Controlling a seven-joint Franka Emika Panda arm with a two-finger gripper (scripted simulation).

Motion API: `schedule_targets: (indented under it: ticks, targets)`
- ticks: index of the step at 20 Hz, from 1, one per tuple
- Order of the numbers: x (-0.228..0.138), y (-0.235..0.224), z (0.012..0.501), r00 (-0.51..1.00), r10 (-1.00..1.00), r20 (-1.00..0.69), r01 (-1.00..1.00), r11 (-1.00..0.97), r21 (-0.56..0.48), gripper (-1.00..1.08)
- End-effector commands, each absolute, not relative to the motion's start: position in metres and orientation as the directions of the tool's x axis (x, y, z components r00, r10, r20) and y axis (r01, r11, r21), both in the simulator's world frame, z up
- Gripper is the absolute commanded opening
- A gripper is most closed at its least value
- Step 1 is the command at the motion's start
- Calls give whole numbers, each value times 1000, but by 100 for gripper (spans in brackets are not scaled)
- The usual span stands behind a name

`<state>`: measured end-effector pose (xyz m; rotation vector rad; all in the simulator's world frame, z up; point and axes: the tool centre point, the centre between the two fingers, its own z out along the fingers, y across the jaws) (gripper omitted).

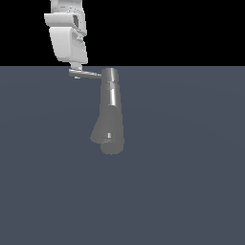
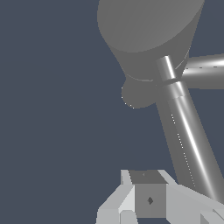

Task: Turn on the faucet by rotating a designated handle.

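The faucet [image 1: 111,112] is a shiny grey column in the middle of the exterior view, with a narrow cylindrical cap at the top and a body that widens to a lumpy end. The handle [image 1: 88,74], a thin grey rod, sticks out from the cap toward the exterior view's left. My white gripper [image 1: 75,70] hangs over the rod's outer end, fingertips touching it. In the wrist view the cap [image 2: 148,30] looms large and the handle [image 2: 186,131] runs down beside my gripper [image 2: 148,197]. The fingers show no gap and the rod is not between them.
The faucet lies on a flat dark blue-grey floor [image 1: 191,182] that fills the lower part of the exterior view. A second grey rod [image 2: 205,70] projects from the cap in the wrist view.
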<state>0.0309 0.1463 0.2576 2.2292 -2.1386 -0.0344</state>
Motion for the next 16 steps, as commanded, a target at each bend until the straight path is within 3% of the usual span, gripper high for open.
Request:
schedule_targets:
  ticks: [1,16]
  targets:
    - [20,148,259,45,-999,21,-997,-44,62,-100]
    - [-8,132,278,33,-999,22,-998,-32,51,-100]
